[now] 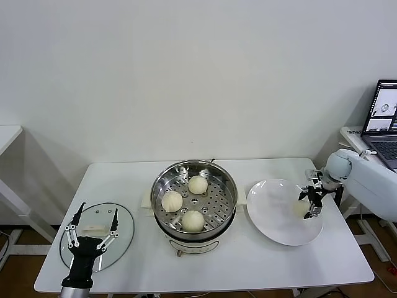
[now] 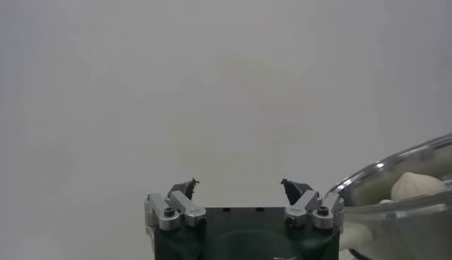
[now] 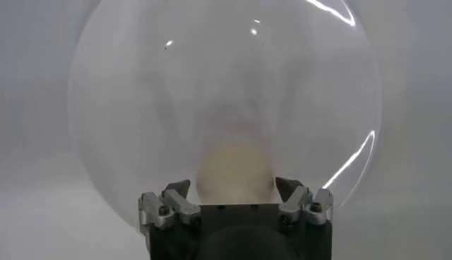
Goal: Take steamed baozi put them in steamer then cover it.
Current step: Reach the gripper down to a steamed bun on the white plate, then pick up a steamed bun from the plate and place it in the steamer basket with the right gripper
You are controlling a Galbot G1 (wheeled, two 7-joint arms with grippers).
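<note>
The steamer (image 1: 231, 186) stands mid-table with three steamed baozi (image 1: 198, 184) on its perforated tray. A fourth baozi (image 1: 300, 208) lies on the white plate (image 1: 273, 214) to the right. My right gripper (image 1: 310, 203) is at this bun, open, with a finger on each side of it; the right wrist view shows the bun (image 3: 235, 166) between the fingers (image 3: 181, 191) on the plate (image 3: 212, 85). The glass cover (image 1: 124, 226) lies flat at the table's left front. My left gripper (image 1: 98, 210) is open and empty over it.
A laptop (image 1: 384, 118) sits on a side desk at the far right, behind my right arm. The left wrist view shows my left gripper (image 2: 239, 184) and the steamer's rim (image 2: 395, 169) with a bun (image 2: 417, 185) inside. The table's front edge is near the cover.
</note>
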